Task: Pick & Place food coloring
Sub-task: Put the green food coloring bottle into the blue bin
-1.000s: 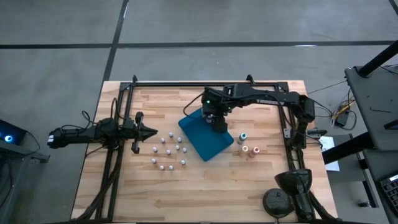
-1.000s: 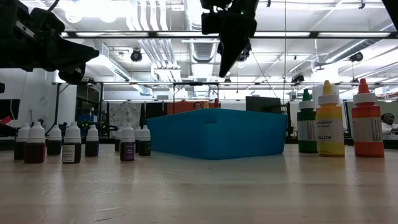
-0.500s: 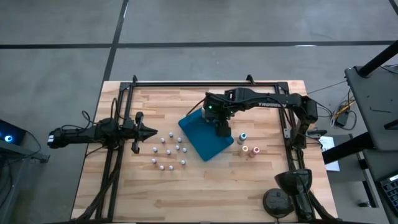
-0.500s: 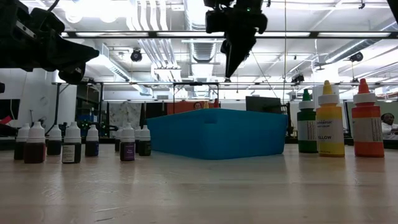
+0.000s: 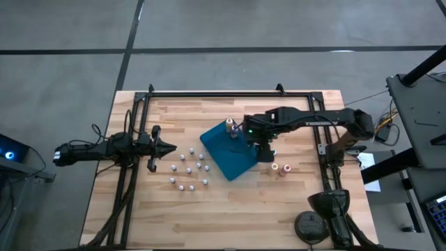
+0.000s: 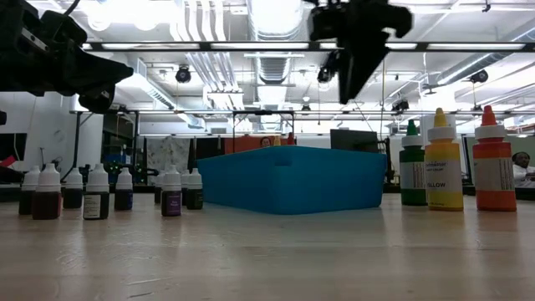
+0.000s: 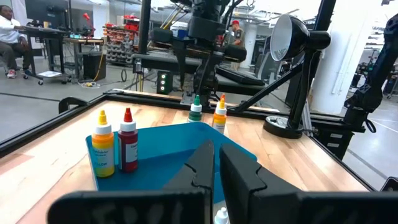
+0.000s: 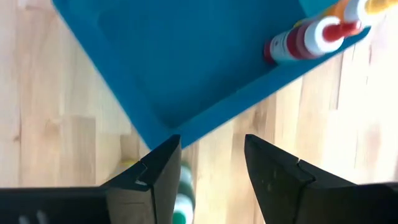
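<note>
The blue tray (image 5: 226,157) lies mid-table with a yellow-topped bottle (image 7: 103,151) and a red one (image 7: 127,148) standing in its far corner. A green-topped bottle (image 8: 184,202) stands on the wood just off the tray's right edge, with a yellow one (image 6: 443,160) and an orange one (image 6: 494,159) nearer. Several small white-topped bottles (image 5: 188,169) stand left of the tray. My right gripper (image 8: 208,163) hovers open, high above the tray's right edge and the green bottle (image 6: 411,163), pointing down. My left gripper (image 5: 171,147) waits shut, left of the small bottles.
Black frame rails (image 5: 320,132) run along the table's left, far and right sides. A black lamp base (image 5: 310,226) sits at the near right corner. Bare wood (image 5: 230,216) spreads along the near edge.
My right gripper has travelled from above the tray's middle toward the table's right and slightly nearer, ending over the tray's right edge by the green bottle. It kept its height. The bottles and the tray have stayed in place.
</note>
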Tool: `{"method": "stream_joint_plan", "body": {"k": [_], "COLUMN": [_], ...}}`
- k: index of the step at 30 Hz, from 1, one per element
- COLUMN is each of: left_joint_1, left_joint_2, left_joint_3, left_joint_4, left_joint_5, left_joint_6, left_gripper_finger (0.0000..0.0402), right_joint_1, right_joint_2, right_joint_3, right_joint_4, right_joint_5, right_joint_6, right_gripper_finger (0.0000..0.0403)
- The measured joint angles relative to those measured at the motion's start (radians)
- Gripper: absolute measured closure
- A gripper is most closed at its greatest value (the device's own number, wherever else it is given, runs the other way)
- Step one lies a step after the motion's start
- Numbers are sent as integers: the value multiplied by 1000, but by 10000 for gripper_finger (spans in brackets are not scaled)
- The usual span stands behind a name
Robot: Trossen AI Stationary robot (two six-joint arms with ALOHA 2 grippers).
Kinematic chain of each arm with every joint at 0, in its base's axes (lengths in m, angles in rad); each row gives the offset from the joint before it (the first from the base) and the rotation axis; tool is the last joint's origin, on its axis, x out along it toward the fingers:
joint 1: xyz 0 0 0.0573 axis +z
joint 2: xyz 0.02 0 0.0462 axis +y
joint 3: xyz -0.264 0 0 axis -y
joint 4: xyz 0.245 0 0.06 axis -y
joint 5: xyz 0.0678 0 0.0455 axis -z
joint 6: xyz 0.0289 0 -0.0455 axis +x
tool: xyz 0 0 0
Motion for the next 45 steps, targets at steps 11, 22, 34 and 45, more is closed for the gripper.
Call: {"method": "stream_joint_plan", "body": {"k": [11, 22, 34, 45], "left_joint_1": [0, 0, 0, 0], "left_joint_2": [0, 0, 0, 0], "left_joint_3": [0, 0, 0, 0], "left_joint_4": [0, 0, 0, 0], "left_joint_5": [0, 0, 0, 0], "left_joint_6": [0, 0, 0, 0], "left_gripper_finger": [402, 402, 402, 402], "right_joint_1": [28, 37, 37, 36], "right_joint_2": [-190, -248, -236, -234], "right_joint_3": [-175, -228, -234, -324], "right_joint_4": [-5, -9, -8, -3], "right_joint_5": [0, -1, -1, -2], "right_joint_6": [-2, -9, -19, -39], "right_gripper_finger": [236, 234, 177, 159]}}
